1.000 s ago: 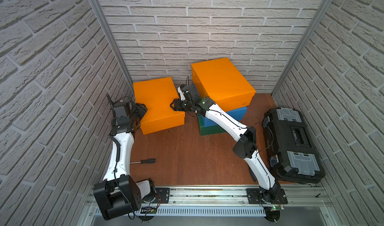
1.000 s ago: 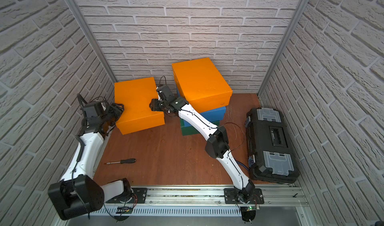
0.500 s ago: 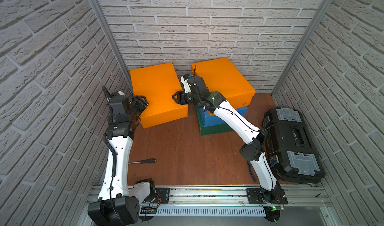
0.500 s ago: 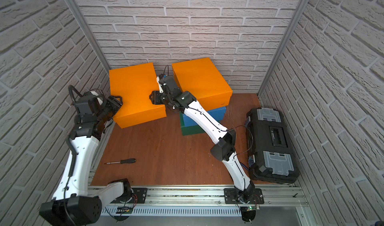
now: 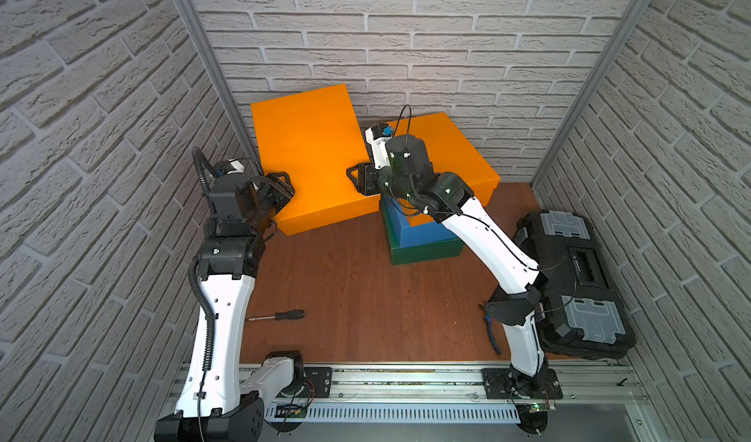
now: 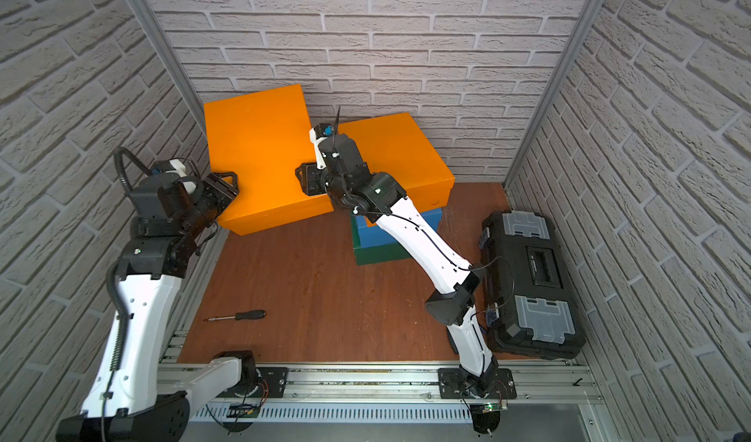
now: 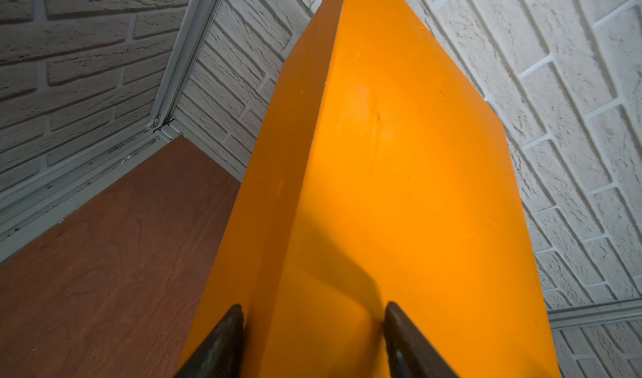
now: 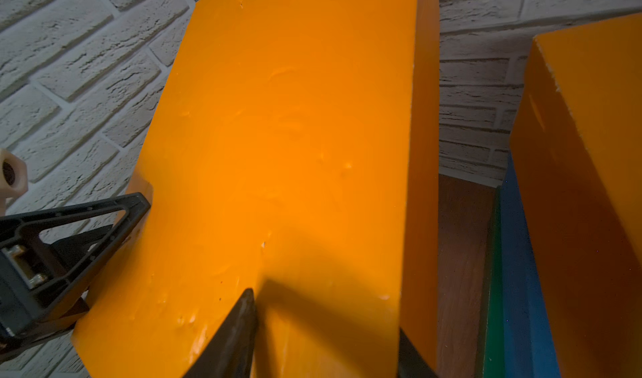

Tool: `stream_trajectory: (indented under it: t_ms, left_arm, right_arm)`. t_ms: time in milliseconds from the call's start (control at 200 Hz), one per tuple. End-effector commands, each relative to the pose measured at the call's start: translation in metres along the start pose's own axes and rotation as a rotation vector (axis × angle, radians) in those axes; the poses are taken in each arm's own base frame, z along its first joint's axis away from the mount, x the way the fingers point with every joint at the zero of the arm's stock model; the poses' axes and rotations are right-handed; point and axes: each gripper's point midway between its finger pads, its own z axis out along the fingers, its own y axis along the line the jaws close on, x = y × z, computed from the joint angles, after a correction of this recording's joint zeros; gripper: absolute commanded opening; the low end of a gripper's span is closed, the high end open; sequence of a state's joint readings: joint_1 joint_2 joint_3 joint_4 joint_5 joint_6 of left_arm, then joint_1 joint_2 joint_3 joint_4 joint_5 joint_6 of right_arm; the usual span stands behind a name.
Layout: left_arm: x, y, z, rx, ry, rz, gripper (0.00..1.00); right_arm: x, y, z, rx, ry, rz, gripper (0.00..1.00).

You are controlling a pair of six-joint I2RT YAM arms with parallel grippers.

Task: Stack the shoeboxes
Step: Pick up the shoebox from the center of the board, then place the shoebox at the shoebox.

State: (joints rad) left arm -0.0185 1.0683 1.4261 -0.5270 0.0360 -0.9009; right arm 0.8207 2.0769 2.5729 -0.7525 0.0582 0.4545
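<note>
Orange shoebox (image 5: pixel 309 155) higher than before

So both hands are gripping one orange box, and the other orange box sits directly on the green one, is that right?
Not directly. In both top views the other orange box sits on the blue box, which lies on the green box. The rest is right: the left hand and the right hand grip the first orange box.

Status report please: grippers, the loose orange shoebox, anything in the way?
Clamped on opposite sides of loose orange shoebox: left gripper, right gripper. Box raised, tilted. Close beside right gripper: stacked orange shoebox. On floor, apart: screwdriver.
</note>
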Motion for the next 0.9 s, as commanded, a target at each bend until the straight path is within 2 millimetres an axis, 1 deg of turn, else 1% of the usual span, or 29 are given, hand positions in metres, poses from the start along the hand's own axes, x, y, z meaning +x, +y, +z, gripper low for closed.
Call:
stream_trajectory:
  t_ms: [0, 85, 275, 590, 625, 655, 665, 675, 695, 815, 895]
  left_arm:
    - [0.014, -0.121, -0.038, 0.501, 0.124, -0.001, 0.54]
    - [0.012, -0.132, -0.042, 0.525, 0.123, 0.002, 0.54]
    - [0.005, -0.163, -0.053, 0.593, 0.108, 0.025, 0.54]
    - [0.007, -0.208, -0.063, 0.687, 0.105, 0.064, 0.53]
    - [0.006, -0.212, -0.065, 0.695, 0.101, 0.067, 0.53]
    - [0.007, -0.217, -0.066, 0.704, 0.102, 0.071, 0.53]
    - [0.007, -0.218, -0.066, 0.706, 0.102, 0.072, 0.53]
    - [0.007, -0.219, -0.066, 0.707, 0.101, 0.073, 0.53]
    - [0.008, -0.22, -0.065, 0.708, 0.102, 0.073, 0.53]
    - [0.016, -0.234, -0.061, 0.734, 0.117, 0.08, 0.53]
    - [0.022, -0.241, -0.054, 0.741, 0.133, 0.086, 0.53]
  right_arm:
    - [0.098, 0.191, -0.036, -0.611, 0.235, -0.125, 0.03]
    - [0.093, 0.191, -0.041, -0.606, 0.222, -0.135, 0.03]
    - [0.082, 0.188, -0.054, -0.588, 0.194, -0.152, 0.03]
    - [0.064, 0.178, -0.079, -0.54, 0.154, -0.173, 0.03]
    - [0.063, 0.176, -0.081, -0.533, 0.152, -0.175, 0.03]
    - [0.066, 0.175, -0.079, -0.523, 0.156, -0.177, 0.03]
    - [0.067, 0.174, -0.078, -0.519, 0.158, -0.177, 0.03]
    - [0.059, 0.174, -0.089, -0.525, 0.139, -0.177, 0.03]
    - [0.054, 0.174, -0.094, -0.527, 0.127, -0.179, 0.03]
    - [0.047, 0.17, -0.105, -0.53, 0.116, -0.18, 0.03]
    - [0.041, 0.161, -0.109, -0.513, 0.107, -0.173, 0.03]
